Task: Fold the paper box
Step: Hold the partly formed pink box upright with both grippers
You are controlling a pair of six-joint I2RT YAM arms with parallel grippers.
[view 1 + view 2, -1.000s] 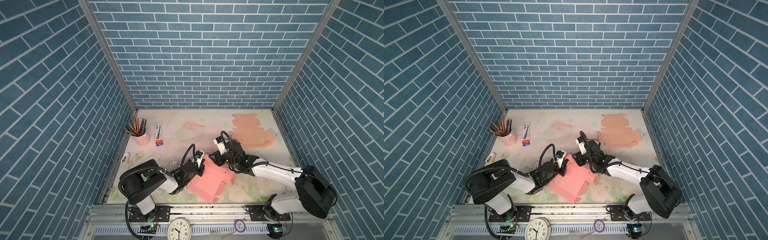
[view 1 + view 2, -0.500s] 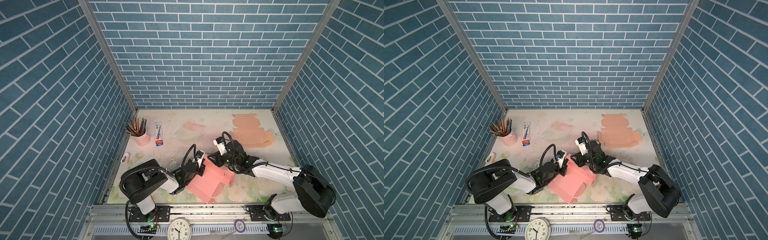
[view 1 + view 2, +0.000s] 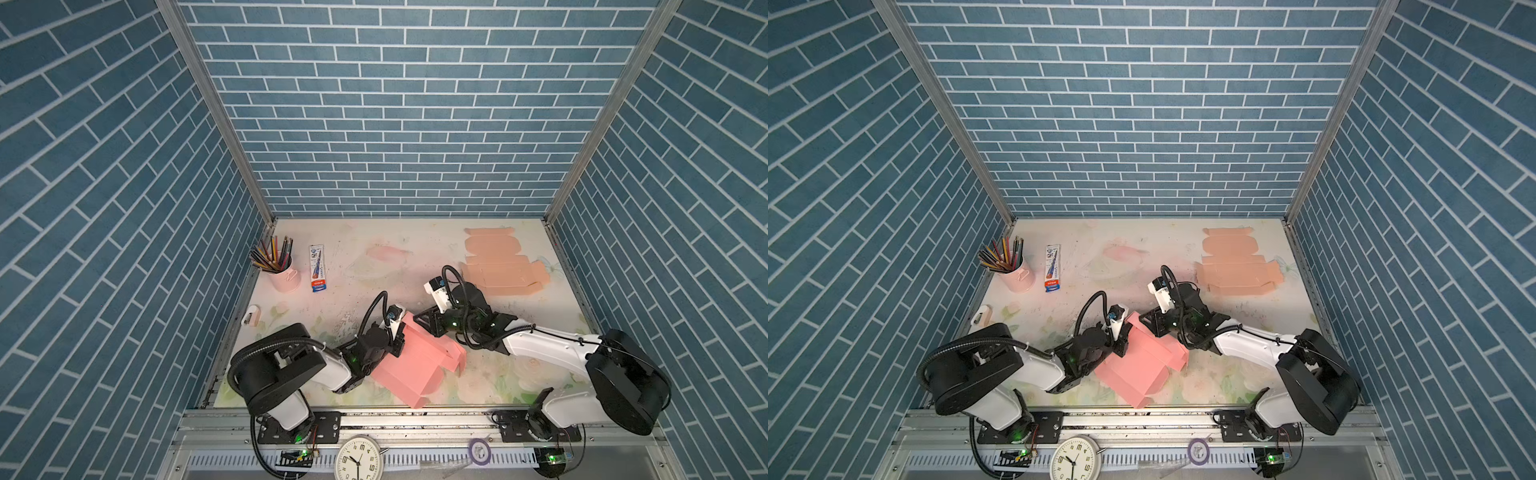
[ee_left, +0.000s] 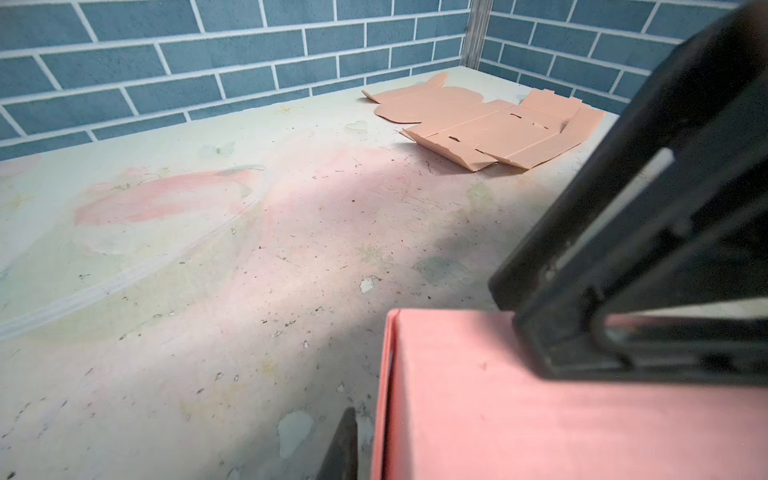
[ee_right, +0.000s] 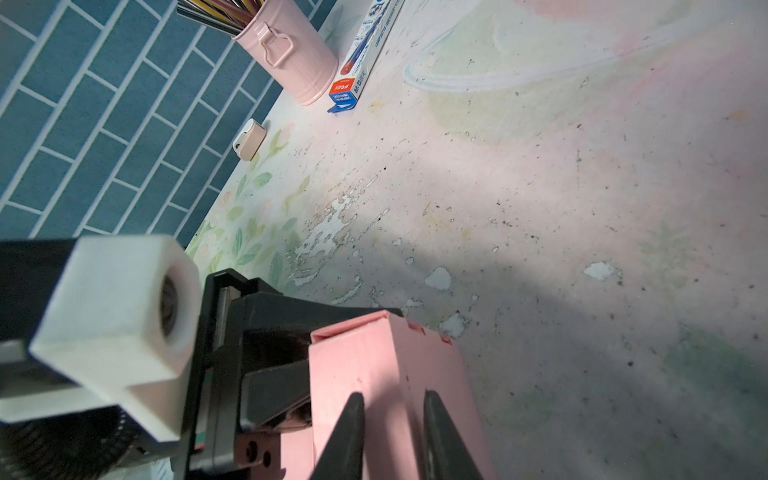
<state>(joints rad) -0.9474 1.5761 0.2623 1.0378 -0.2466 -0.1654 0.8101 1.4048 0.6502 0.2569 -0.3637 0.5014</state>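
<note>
Two grippers meet at the far corner of the paper box [image 3: 409,365]; the box, pink and partly erected, rests on the table [image 3: 374,257] near its front edge, about midway across, with loose flaps on its right side. Left gripper [image 3: 398,337] stands at the box's left wall; in the left wrist view one finger [image 4: 343,440] sits just outside that wall and the other is hidden; clenched or released cannot be told. Right gripper [image 5: 392,397] lies over the box's far end; its fingers [image 5: 353,432] stand apart with pink card between them; whether they pinch it cannot be told. Flat cardboard blank [image 3: 498,266] lies well apart at far right; pencil cup [image 3: 284,276] and pen carton [image 3: 318,268] sit far left.
</note>
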